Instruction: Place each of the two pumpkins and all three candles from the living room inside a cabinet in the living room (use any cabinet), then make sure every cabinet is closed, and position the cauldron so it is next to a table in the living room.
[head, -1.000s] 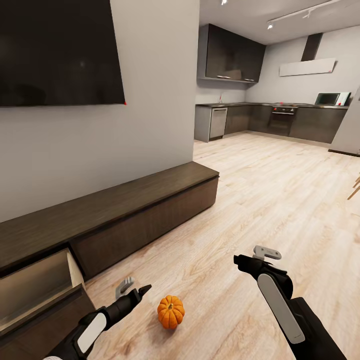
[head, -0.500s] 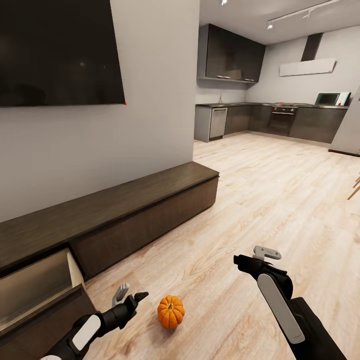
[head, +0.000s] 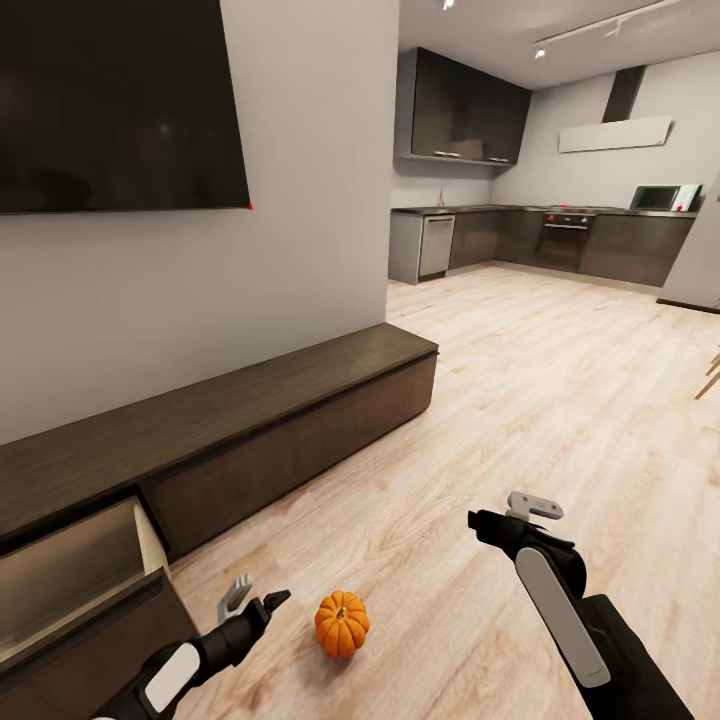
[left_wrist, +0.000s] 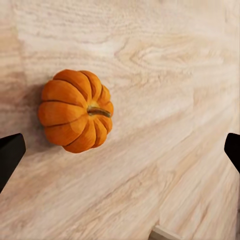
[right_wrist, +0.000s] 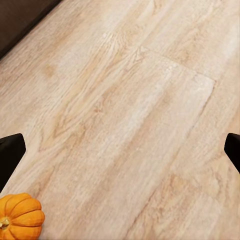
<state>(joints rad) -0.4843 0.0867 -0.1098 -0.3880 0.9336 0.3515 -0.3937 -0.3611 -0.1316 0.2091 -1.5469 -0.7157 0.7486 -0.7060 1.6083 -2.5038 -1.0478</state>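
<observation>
One orange ribbed pumpkin (head: 342, 624) lies on the wood floor in front of me. My left gripper (head: 256, 600) hovers open just to its left, apart from it. In the left wrist view the pumpkin (left_wrist: 75, 111) sits off toward one fingertip, outside the centre of my open left gripper (left_wrist: 120, 152). My right gripper (head: 507, 514) is open and empty above the floor, to the right of the pumpkin and further away; the pumpkin (right_wrist: 20, 218) shows at a corner of its wrist view. The long low dark-brown cabinet (head: 250, 420) runs along the wall, with one drawer (head: 75, 565) open at the near left.
A dark TV (head: 110, 100) hangs on the wall above the cabinet. Open wood floor (head: 560, 400) stretches toward the kitchen cupboards (head: 540, 240) at the back. Chair legs (head: 712, 375) poke in at the right edge.
My left gripper has dropped lower and drawn back a little to the left of the pumpkin. The pumpkin and the right arm have not moved.
</observation>
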